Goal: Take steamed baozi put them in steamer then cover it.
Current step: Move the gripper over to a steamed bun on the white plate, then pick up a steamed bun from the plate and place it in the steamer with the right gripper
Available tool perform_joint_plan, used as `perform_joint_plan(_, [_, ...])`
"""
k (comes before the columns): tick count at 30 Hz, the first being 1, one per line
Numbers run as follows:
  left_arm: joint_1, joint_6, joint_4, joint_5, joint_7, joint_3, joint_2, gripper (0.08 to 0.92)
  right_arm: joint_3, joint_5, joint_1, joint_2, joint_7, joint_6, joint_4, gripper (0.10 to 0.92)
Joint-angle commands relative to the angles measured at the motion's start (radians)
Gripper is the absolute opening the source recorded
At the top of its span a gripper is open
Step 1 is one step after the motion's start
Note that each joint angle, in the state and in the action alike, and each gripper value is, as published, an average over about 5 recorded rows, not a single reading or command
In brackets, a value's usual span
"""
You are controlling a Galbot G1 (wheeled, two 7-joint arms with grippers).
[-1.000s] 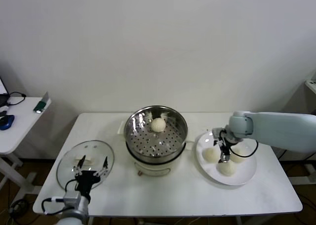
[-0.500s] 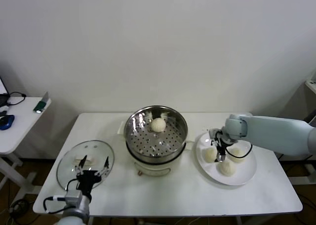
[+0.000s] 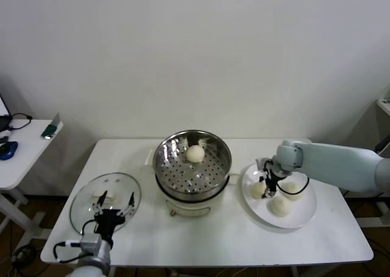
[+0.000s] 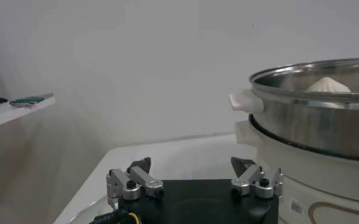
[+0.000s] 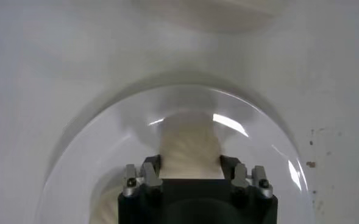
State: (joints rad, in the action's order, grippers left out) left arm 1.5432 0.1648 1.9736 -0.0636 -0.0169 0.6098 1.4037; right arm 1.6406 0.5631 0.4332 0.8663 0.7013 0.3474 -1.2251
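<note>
buns: four cream-white rounds; one lies inside the steamer (image 3: 192, 161) on the hole-dotted tray, toward the far wall (image 3: 194, 153); three sit on the white plate (image 3: 300, 217) to the robot's right of the pot.
gripped bun: the one nearest the steamer (image 3: 259, 190); in the right wrist view it fills the gap between the two fingers (image 5: 190, 152).
right gripper: down over the plate's steamer-side part (image 3: 266, 182), fingers pressed against both flanks of that bun.
steamer: shiny steel pot on a white base, mid-table, uncovered.
lid: clear glass with a white handle (image 3: 100, 199), flat on the table (image 3: 201, 240) on the robot's left of the pot.
left gripper: over the lid's near edge (image 3: 112, 213), fingers spread wide, touching nothing visible; arm idle.
side table: beside the main table, bearing small dark objects (image 3: 15, 146).
</note>
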Motion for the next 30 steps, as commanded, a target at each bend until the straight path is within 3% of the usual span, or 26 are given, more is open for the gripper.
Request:
perform_joint_plan(1, [0.0,0.001,0.001,0.0,0.0,0.001,0.002,0.823,0.064,0.034,0.122,-0.013,0.032,-0.007,-0.05,0.621])
perform_joint_plan(15, [-0.008,-0.003,-0.01,-0.006,-0.002,-0.004,-0.011,0.823,0.266,0.306,0.831,0.065,0.244,-0.078,-0.167,0.635])
perform_joint_plan(21, [-0.014,-0.002,-0.023,-0.007,-0.004,-0.008,-0.012,0.823,0.159,0.399,0.885,0.183,0.259,-0.044,-0.167,0.652])
perform_joint_plan(30, [-0.028,0.0,-0.021,-0.012,-0.003,-0.012,-0.012,0.823,-0.017,0.461,0.726,0.43,0.157,0.033,-0.15,0.645])
